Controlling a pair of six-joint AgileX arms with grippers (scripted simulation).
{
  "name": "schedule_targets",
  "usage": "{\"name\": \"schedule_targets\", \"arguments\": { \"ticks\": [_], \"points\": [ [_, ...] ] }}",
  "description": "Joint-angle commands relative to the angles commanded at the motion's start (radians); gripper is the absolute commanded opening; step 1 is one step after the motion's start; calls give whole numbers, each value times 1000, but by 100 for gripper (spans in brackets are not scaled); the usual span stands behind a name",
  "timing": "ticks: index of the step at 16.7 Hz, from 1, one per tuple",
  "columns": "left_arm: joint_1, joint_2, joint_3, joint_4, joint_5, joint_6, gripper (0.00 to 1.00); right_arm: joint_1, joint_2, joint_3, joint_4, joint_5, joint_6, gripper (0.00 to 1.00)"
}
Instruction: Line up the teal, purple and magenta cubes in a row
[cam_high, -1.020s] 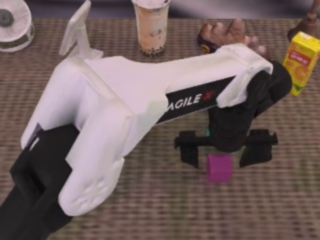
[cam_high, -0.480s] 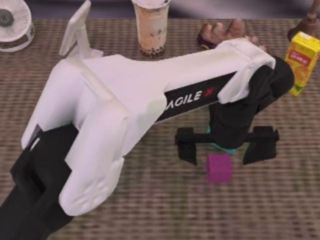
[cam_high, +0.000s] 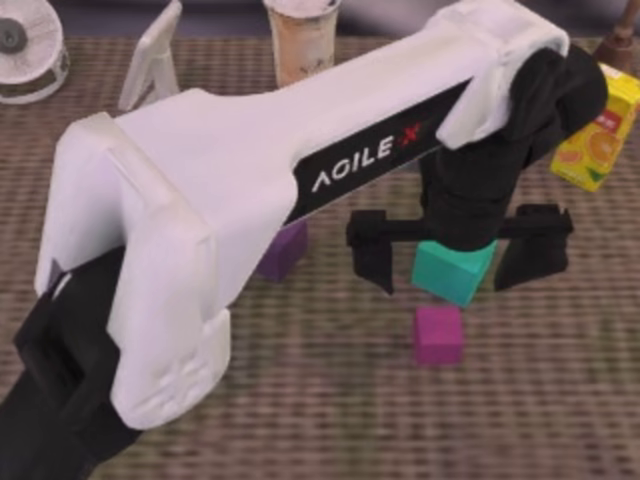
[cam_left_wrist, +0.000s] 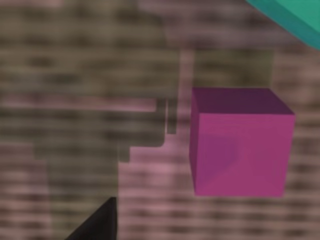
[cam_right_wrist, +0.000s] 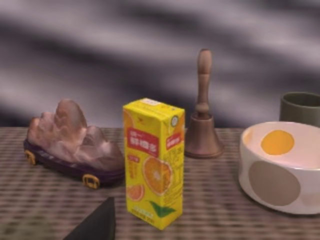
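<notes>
Left gripper (cam_high: 458, 255) hangs directly above the teal cube (cam_high: 452, 271), fingers spread wide and clear of its sides; the cube rests on the table. The magenta cube (cam_high: 438, 334) sits just in front of the teal cube, the purple cube (cam_high: 284, 250) well apart, half hidden under the arm. No row is formed yet; by appearance, aligning remains. The right arm is out of sight.

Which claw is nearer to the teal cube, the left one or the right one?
The left. The left claw hangs directly over the teal cube, one finger on each side of it. The right claw does not appear in the top view, so it is farther away.
</notes>
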Motion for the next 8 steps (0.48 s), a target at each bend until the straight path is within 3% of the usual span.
{"name": "schedule_targets", "arguments": {
  "ticks": [4, 8],
  "points": [
    [0, 0, -5, 4, 0, 14, 100, 0, 0, 0, 0, 0, 0, 100],
    [66, -17, -37, 20, 2, 162, 100, 0, 0, 0, 0, 0, 0, 100]
  ]
}}
